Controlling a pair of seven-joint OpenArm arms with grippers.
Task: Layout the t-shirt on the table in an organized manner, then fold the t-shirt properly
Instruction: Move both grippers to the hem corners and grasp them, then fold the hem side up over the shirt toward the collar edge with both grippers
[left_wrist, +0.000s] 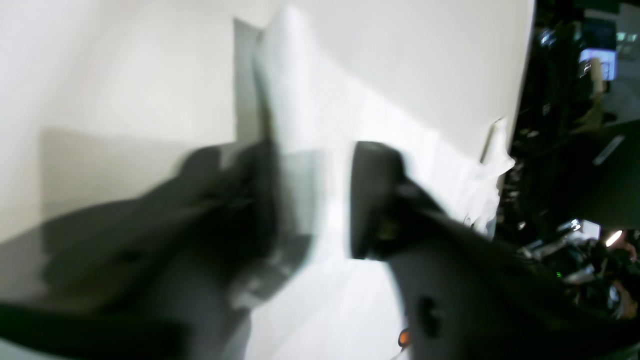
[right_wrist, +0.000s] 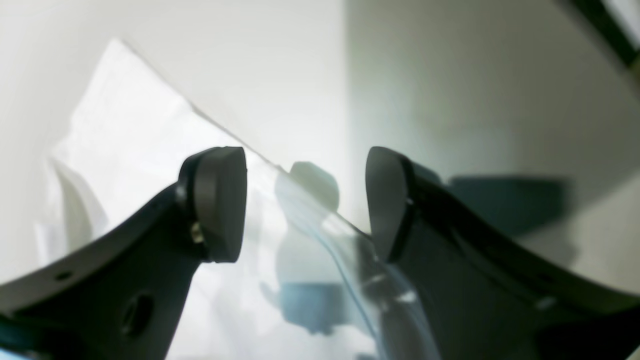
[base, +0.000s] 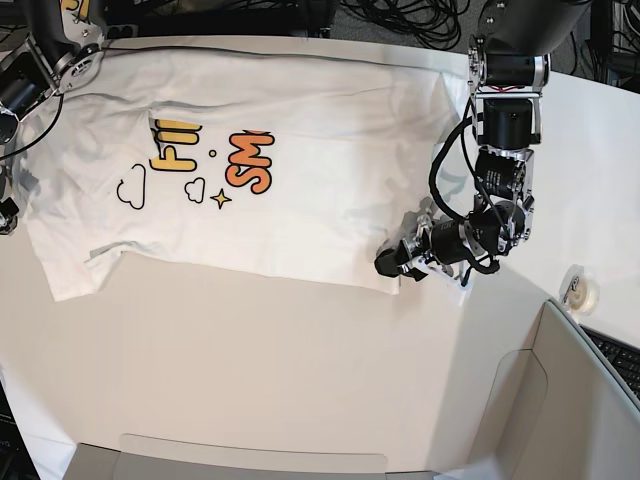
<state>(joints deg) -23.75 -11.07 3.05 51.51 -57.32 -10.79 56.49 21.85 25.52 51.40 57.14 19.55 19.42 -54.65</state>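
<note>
Base view: t-shirt (base: 270, 170) lies print-up, creased, on the table (base: 300, 370); left gripper (base: 392, 262) pinches its corner; right gripper (right_wrist: 305, 200) gapes.

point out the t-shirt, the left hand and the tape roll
t-shirt (base: 300, 200), base view, plain white cloth right of the orange lettering
left hand (base: 392, 264), base view, between its dark fingertips at the shirt's corner
tape roll (base: 582, 291), base view, its rim near the table's right edge
</note>
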